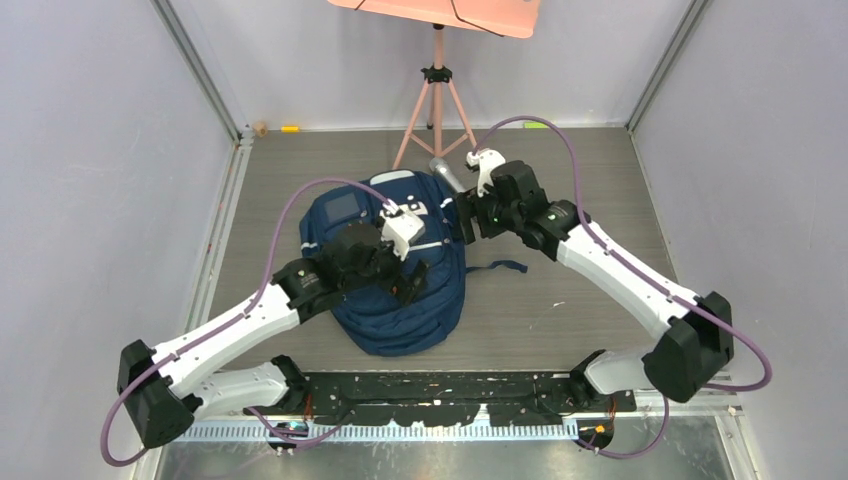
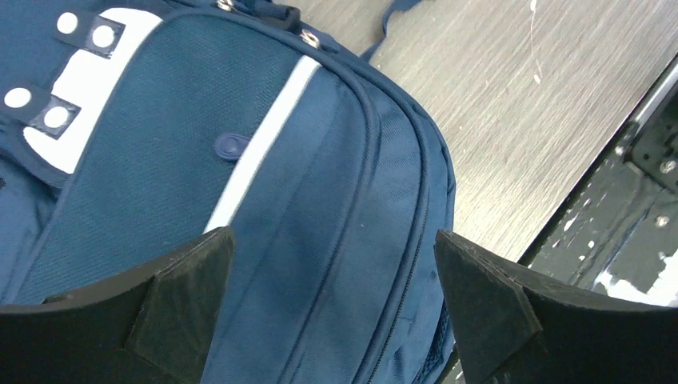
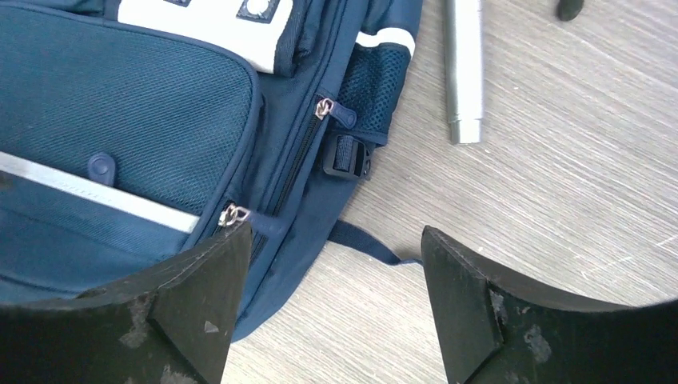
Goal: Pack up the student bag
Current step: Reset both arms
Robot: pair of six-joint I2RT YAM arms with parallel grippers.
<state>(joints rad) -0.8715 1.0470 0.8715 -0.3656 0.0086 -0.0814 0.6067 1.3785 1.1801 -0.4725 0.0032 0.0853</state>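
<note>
The student bag (image 1: 400,325), navy with thin white stripes, lies flat on the grey table, its zips lying closed where they show. My left gripper (image 1: 412,283) hovers open and empty over the bag's front panel (image 2: 320,176), with both fingers spread wide above the fabric. My right gripper (image 1: 466,222) is open and empty at the bag's right edge (image 3: 128,120), its left fingertip (image 3: 208,280) just below a silver zip pull (image 3: 233,214). A second zip pull (image 3: 324,106) and a black buckle (image 3: 345,156) sit on the bag's side.
A silver cylinder (image 1: 445,173) lies on the table beside the bag's top right, and shows in the right wrist view (image 3: 464,72). A pink tripod (image 1: 435,100) stands behind. A loose navy strap (image 1: 503,266) trails right. The black base rail (image 1: 450,385) runs along the near edge.
</note>
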